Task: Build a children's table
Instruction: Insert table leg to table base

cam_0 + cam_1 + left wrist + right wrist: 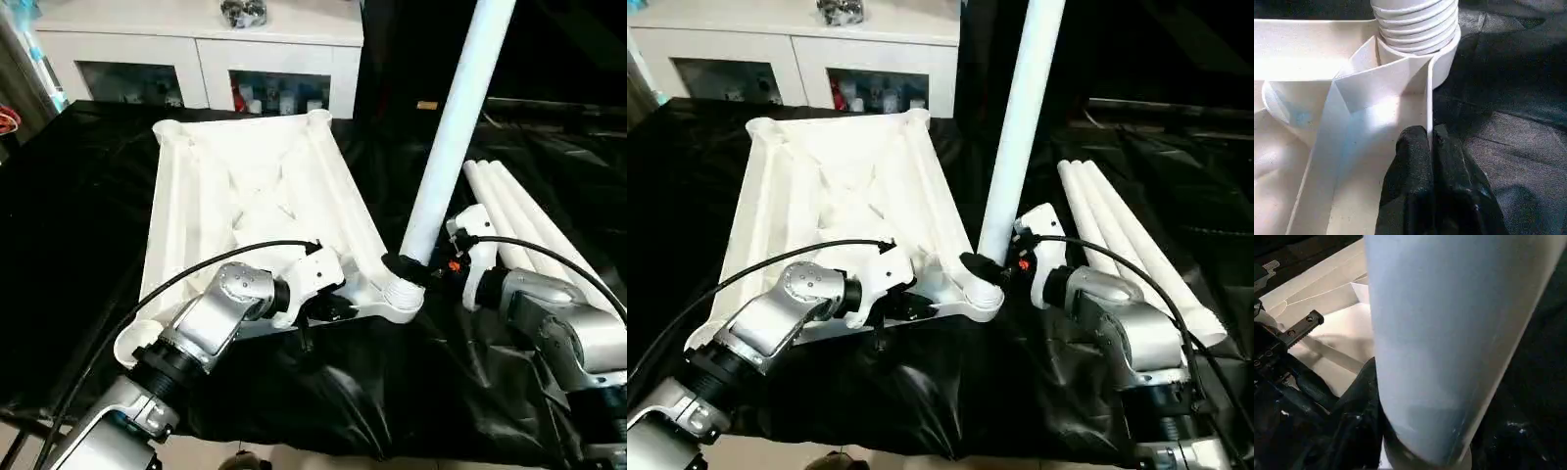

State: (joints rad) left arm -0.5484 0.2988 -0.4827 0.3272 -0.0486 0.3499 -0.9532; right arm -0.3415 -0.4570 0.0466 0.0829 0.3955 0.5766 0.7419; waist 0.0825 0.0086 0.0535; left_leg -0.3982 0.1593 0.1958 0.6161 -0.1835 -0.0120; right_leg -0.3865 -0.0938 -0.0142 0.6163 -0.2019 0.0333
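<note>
Nearest, the left gripper (315,305) pinches a rib of the upturned table top (245,186), steadying it. Right of it, the right gripper (431,266) clasps 1 leg (456,127) upright in the near-right socket (400,296). Threading seems underway; next calls for twisting it home, with 3 legs (519,220) waiting farther right.

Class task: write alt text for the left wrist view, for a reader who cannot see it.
The left claw, two black fingers shut on a thin white plastic rib of the upturned white tabletop, beside a round corner socket holding a white leg's ribbed threaded end. Black cloth lies beyond.
</note>
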